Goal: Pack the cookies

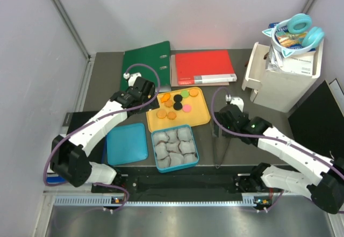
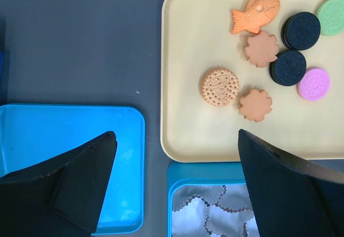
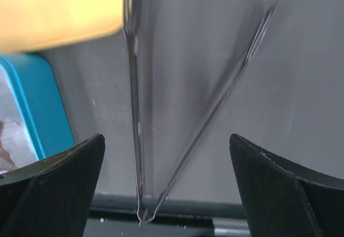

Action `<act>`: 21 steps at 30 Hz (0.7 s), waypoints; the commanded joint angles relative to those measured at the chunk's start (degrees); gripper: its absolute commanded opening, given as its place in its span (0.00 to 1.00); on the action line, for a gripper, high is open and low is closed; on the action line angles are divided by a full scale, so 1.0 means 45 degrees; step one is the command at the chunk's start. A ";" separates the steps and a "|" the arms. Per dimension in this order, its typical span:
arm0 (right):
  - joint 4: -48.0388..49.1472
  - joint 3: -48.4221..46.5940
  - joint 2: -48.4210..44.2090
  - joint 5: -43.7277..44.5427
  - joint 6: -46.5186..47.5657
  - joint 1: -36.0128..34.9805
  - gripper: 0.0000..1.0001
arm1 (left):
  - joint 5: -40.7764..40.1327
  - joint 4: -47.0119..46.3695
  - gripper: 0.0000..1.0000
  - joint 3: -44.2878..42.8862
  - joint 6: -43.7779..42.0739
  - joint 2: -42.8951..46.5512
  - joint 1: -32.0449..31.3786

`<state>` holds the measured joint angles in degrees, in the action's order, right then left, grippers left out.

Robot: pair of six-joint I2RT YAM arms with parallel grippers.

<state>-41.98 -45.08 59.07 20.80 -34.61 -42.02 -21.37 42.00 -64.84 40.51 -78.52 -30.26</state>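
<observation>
Dark bench (image 1: 107, 67) boxed in by white walls (image 1: 32, 59). Yellow tray (image 1: 201, 117) mid-bench, cookies (image 1: 177, 101) loose on it, none packed yet. Blue box (image 1: 154, 152) just near side of tray, lined with paper cups (image 1: 173, 146); lid (image 1: 126, 143) off beside it, ready for filling. Left pincer (image 1: 144, 91) apart, empty, by tray's left edge. Right pincer (image 1: 228, 116) apart over clear tongs (image 3: 134, 113), likely first grab.

The left arm is stretched forward and inward and the right arm is bent inward, with the left hand (image 1: 146, 98) and right hand (image 1: 224, 120) both held spread wide, nothing being gripped between their fingers.
</observation>
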 commanded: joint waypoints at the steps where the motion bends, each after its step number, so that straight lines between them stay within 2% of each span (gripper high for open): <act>1: -0.0476 0.0817 -0.1036 -0.0930 -0.1859 -0.0446 0.99 | 0.0138 -0.0485 0.99 -0.0181 -0.0330 0.0086 0.0006; 9: -0.0614 0.1306 -0.0510 -0.0442 -0.2269 -0.1287 0.99 | 0.1014 -0.0250 0.99 -0.0142 -0.0798 -0.0325 0.0006; 14: -0.0009 0.1833 0.0347 -0.0403 -0.2582 -0.1443 0.99 | 0.1330 -0.1265 0.99 0.0599 -0.1034 0.0552 0.0006; 21: 0.1455 0.2225 0.1968 -0.0715 -0.2622 -0.1443 0.99 | 0.1330 -0.1227 0.99 0.0795 -0.0956 0.0535 0.0006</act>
<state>-41.08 -34.94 65.12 18.06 -45.60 -47.66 -15.86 38.98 -61.78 36.62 -77.67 -30.26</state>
